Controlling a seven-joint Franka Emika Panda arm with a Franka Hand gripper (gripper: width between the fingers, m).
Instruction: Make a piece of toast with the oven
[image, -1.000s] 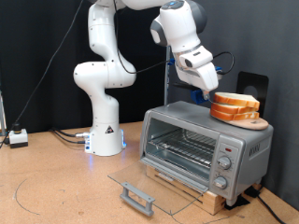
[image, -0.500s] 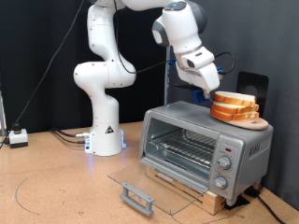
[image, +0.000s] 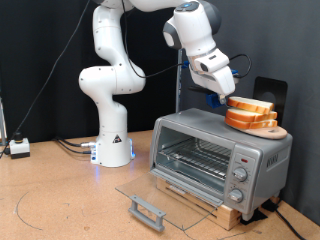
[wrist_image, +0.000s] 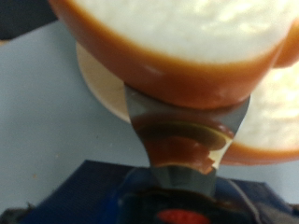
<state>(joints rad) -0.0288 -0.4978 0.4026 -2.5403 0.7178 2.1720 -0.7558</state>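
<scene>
The silver oven (image: 260, 156) stands at the exterior view's right with its glass door (image: 165, 193) folded down flat and its rack bare. On its roof a round wooden board (image: 277, 133) carries a stack of bread slices (image: 255, 120). The top slice, the piece of toast (image: 250, 103), sits slightly tilted. My gripper (image: 226, 95) is at the stack's left edge, at the height of the top slice. In the wrist view a metal spatula blade reaches in just under the toast (wrist_image: 177, 37), above a lower slice (wrist_image: 276, 121).
The door's light grey bar handle (image: 147, 210) lies on the wooden table in front of the oven. The knobs (image: 240, 175) are on the oven's right panel. The robot's white base (image: 112, 140) stands behind at the left, with a small white box (image: 18, 147) at the far left.
The gripper has crept a little at the same height, closer into the left edge of the bread stack. The oven and door are unchanged.
</scene>
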